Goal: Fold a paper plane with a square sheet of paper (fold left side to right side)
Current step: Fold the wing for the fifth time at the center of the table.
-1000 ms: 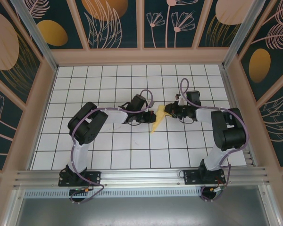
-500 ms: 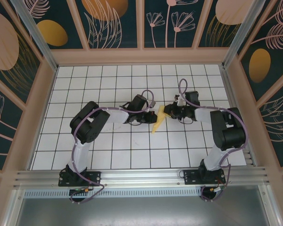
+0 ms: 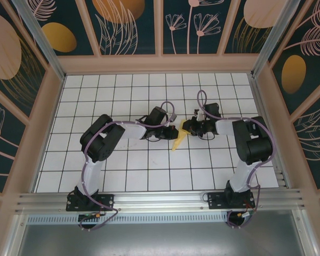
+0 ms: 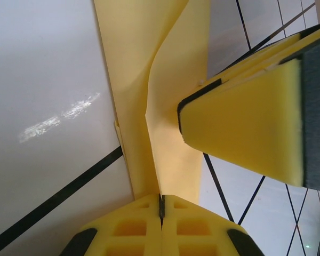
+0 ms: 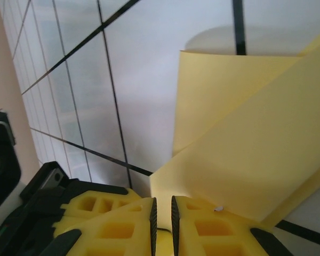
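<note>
**Paper plane pinched at the left hand**

The yellow paper plane (image 3: 177,140) is seen near the middle of the white gridded desk (image 3: 122,170). It appears as a slim folded shape whose narrow end is pointed toward the arm bases. Its far end is met by the left hand (image 3: 169,132) on its left and by the right hand (image 3: 185,127) on its right.

In the left wrist view the left hand (image 4: 161,205) is pressed together. A raised crease of the paper plane (image 4: 144,80) is pinched at the seam between its yellow pads (image 4: 133,229).

In the right wrist view the right hand (image 5: 162,210) is partly open. The layers of the paper plane (image 5: 240,144) lie below its fingers, not gripped. One layer is curled up off the desk, and its shadow is cast on a tile beyond it.
</note>
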`<state>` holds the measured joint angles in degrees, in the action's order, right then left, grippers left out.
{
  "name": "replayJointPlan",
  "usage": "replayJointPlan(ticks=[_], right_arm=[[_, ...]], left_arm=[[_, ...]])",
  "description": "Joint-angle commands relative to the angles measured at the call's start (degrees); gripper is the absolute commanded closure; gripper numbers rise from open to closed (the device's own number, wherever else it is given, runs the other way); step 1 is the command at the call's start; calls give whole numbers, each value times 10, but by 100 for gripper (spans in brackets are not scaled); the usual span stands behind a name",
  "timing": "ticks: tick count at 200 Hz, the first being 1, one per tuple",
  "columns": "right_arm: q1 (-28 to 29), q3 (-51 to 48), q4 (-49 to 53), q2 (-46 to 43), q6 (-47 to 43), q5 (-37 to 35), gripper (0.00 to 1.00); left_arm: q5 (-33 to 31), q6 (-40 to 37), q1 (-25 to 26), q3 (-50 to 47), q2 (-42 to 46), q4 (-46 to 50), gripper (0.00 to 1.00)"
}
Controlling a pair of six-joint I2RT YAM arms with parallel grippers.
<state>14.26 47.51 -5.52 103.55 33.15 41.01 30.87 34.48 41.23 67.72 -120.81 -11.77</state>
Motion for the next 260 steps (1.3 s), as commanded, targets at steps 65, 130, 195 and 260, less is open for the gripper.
replayJointPlan(ticks=[65,130,195,260], right_arm=[[-2,-1,33,26,-21,-36,81],[-17,-41,13,31,-21,-35,85],[-20,-44,6,33,-23,-31,86],[-20,-41,11,36,-25,-31,86]], left_arm=[[1,-17,-3,3,-10,5,92],[-35,-24,-3,-37,97,22,77],[26,22,2,-100,163,-53,78],[50,43,35,-66,91,-84,80]])
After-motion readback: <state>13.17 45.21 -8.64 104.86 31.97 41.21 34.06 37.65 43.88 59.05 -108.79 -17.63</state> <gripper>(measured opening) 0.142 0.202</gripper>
